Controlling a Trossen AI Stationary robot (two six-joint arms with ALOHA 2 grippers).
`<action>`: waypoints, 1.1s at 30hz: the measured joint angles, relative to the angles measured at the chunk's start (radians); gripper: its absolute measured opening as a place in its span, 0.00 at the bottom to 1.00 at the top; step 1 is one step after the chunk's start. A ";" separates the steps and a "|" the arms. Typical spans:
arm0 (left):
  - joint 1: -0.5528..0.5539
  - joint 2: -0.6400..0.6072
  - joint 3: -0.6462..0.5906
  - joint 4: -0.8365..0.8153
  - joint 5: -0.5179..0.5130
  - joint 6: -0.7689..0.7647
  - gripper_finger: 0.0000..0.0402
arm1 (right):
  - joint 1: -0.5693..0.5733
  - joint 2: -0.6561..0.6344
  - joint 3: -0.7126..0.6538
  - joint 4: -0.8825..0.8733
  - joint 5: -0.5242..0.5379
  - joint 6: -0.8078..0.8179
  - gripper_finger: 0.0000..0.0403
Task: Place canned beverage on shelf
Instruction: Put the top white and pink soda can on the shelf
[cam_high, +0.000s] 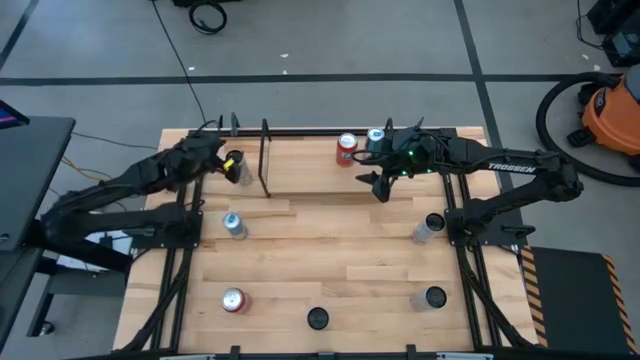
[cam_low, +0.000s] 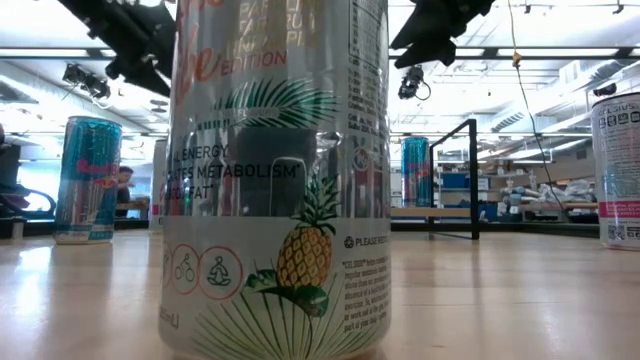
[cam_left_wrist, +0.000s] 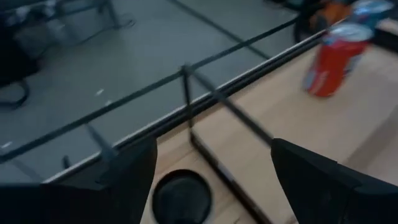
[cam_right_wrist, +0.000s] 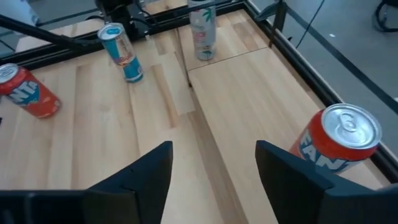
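The shelf (cam_high: 300, 178), black rods around a light board, stands along the table's far edge. On it are a red can (cam_high: 347, 149) and a blue can (cam_high: 375, 138). My right gripper (cam_high: 380, 188) hovers open over the shelf's front part, nothing between its fingers; the red can (cam_right_wrist: 339, 140) stands beside it. My left gripper (cam_high: 236, 166) hovers open at the shelf's left end. A white can with a black top (cam_left_wrist: 182, 196) stands upright on the table below it, just outside the end rods (cam_left_wrist: 186, 93).
More cans stand upright on the table: a blue one (cam_high: 233, 225), a red one (cam_high: 233, 300), a black-topped one at the near edge (cam_high: 318, 318), which fills the low view (cam_low: 275, 180), and two at the right (cam_high: 432, 226), (cam_high: 434, 297). Bare wood lies in the middle.
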 joint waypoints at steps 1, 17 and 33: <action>0.024 0.018 0.000 -0.001 0.017 -0.002 0.79 | 0.000 0.000 0.000 0.000 0.008 0.000 0.60; 0.206 0.253 -0.001 -0.037 0.150 -0.023 0.79 | 0.000 0.000 0.000 0.005 0.011 0.000 0.61; 0.205 0.320 -0.002 -0.105 0.200 -0.036 0.79 | 0.000 0.000 0.000 0.005 0.010 0.000 0.61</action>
